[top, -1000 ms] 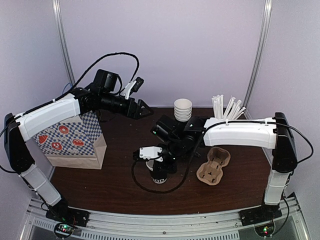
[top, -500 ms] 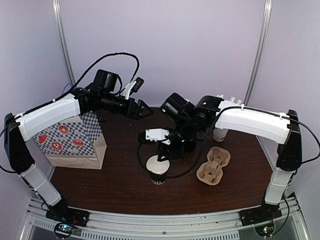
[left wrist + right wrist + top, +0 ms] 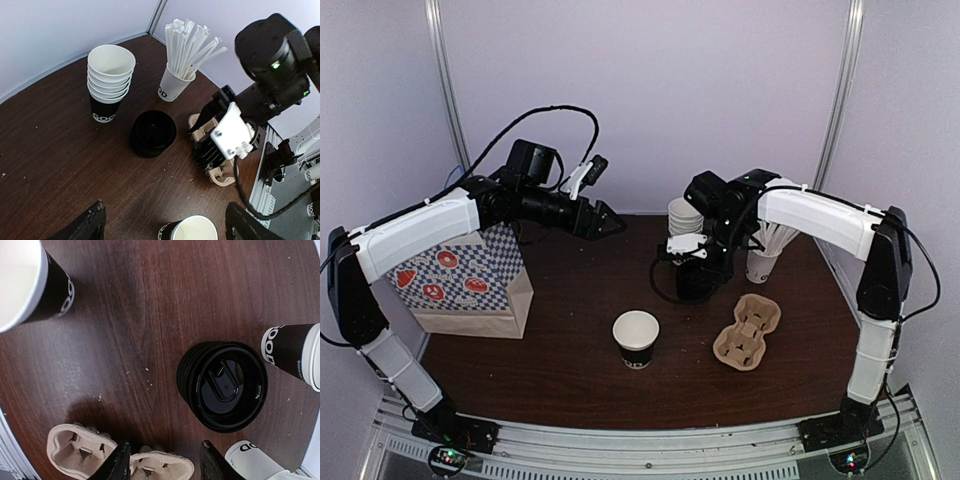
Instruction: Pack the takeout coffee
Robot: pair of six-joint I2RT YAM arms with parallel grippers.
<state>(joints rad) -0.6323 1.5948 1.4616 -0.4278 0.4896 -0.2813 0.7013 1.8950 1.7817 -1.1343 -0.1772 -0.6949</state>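
The takeout coffee cup [image 3: 636, 338] stands upright on the near middle of the worktop [image 3: 560, 370], open-topped, with no lid on it and nothing holding it. I'd say the packing has barely begun: lid, carrier and bag are all to come. The right hand [image 3: 162, 460] hovers over the stack of black lids [image 3: 222, 386] on the far side, fingers apart and empty. The left hand [image 3: 605, 220] hangs high at far left, spread wide, also empty. The cardboard carrier [image 3: 748, 328] lies right of the cup and the patterned paper bag [image 3: 470, 285] stands at left. The spare cups [image 3: 685, 218] and the straw cup [image 3: 765, 255] crowd the lids.
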